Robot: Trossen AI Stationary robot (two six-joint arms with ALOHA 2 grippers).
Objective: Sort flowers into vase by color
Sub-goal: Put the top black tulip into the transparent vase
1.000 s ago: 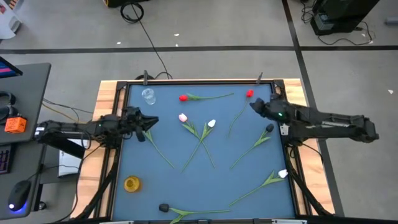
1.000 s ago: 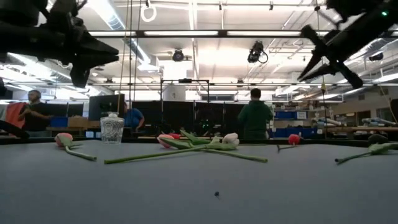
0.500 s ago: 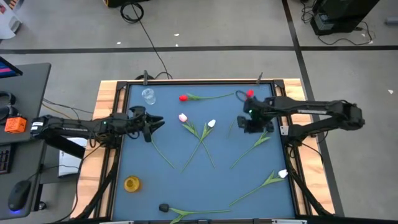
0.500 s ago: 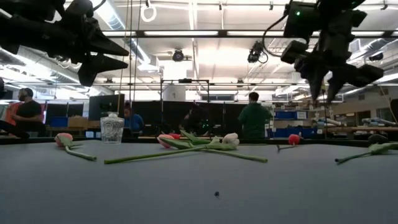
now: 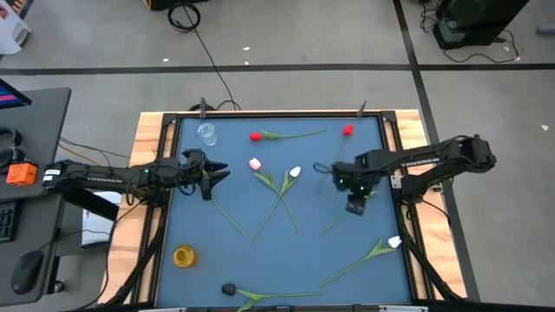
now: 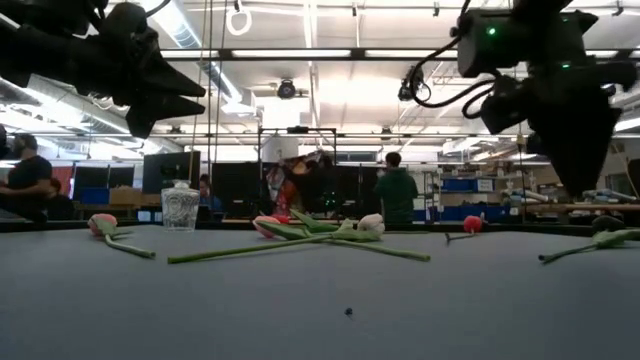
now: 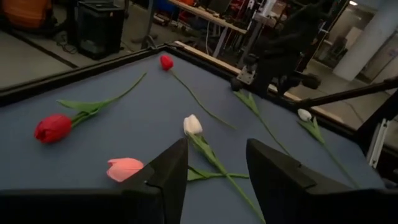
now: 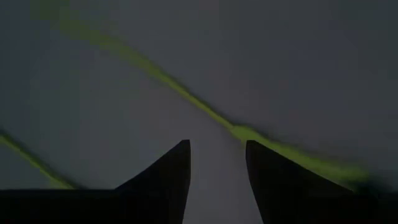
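Several artificial tulips lie flat on the blue table top: two red (image 5: 255,136) (image 5: 348,130), a pink (image 5: 254,163) and a white (image 5: 296,172) with crossed stems, another white (image 5: 395,243) and a dark one (image 5: 228,289). My right gripper (image 5: 355,206) points down, open, above the green stem (image 8: 186,93) of a flower (image 5: 333,224) whose head it hides. My left gripper (image 5: 212,173) hovers open at the table's left, pointing level at the pink tulip (image 7: 124,169). A clear glass vase (image 5: 206,133) stands far left, a yellow vase (image 5: 184,256) near left.
A raised dark frame (image 5: 277,113) rims the table, with wooden boards outside it. Bare blue surface lies in the middle near part (image 5: 286,251). In the low view people move in the room beyond the far edge (image 6: 398,195).
My right gripper has swung from the far right toward the table's middle and near edge, tipped from level to pointing down, come lower over a flower stem, and opened. My left gripper has moved slightly toward the right and opened. The flowers lie as before.
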